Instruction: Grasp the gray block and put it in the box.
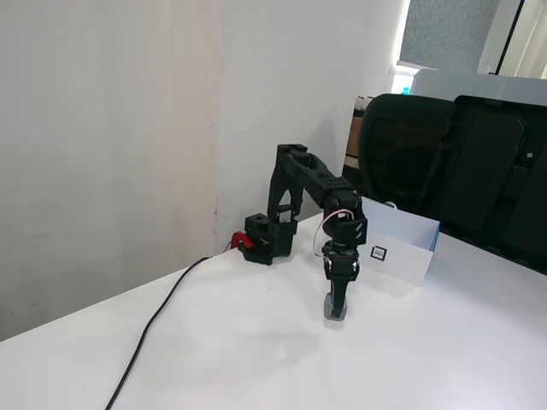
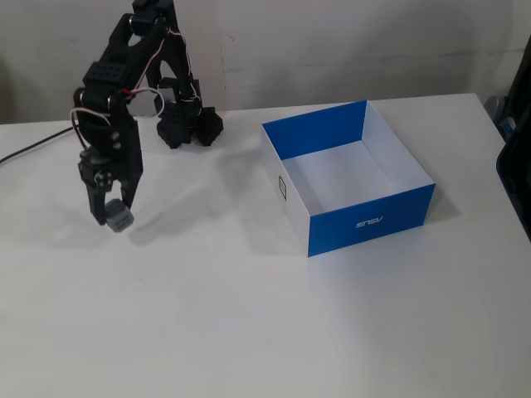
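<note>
**Gripper down on gray block, box standing empty**

Near field: a black cable (image 1: 154,329) runs across the white table (image 2: 265,332) toward the arm base (image 1: 269,237), seen in a fixed view.

Block: the gray block (image 2: 119,218) sits at the gripper (image 2: 112,214) tips, at or just above the tabletop; contact w/ the table can't be confirmed. It's a small cube, so no long axis to report. In a fixed view it sits slightly turned, one corner toward the camera, w/ a dark recess showing on the lit face. In the other fixed view the block (image 1: 335,308) shows as a gray lump under the fingertips; detail too small to read.

Gripper: pointing straight down, jaws clamped on the block from both sides in a fixed view (image 1: 336,301). Arm folded over from the base, red and white wires at the wrist.

Box: the box (image 2: 369,224) stands well apart from the block, to the right in a fixed view, open side up. Blue walls outside at front, blue inside at back-left, white floor. Nothing in it. Small black-and-white marker (image 2: 282,187) on the white side facing the arm. In the other fixed view the box (image 1: 410,252) sits just behind the gripper.

Far field: black chair (image 1: 444,166) beyond the table, white wall (image 1: 111,128) behind the arm.
</note>
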Available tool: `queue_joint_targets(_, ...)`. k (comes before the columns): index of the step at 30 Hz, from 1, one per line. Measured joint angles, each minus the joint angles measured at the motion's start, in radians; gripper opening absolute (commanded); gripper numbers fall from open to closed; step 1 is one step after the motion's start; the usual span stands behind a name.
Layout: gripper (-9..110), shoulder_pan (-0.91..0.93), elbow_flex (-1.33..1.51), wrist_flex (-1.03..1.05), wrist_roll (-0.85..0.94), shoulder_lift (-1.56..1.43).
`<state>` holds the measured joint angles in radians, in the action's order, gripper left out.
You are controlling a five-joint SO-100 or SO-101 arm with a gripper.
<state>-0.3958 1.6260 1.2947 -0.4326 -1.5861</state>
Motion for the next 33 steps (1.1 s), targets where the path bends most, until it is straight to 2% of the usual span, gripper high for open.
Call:
queue_joint_targets(14, 0, 0.163, 0.091, 0.104, 0.0, -0.324)
queue_joint_targets(33, 0, 0.64, 0.13, 0.232, 0.037, -0.5)
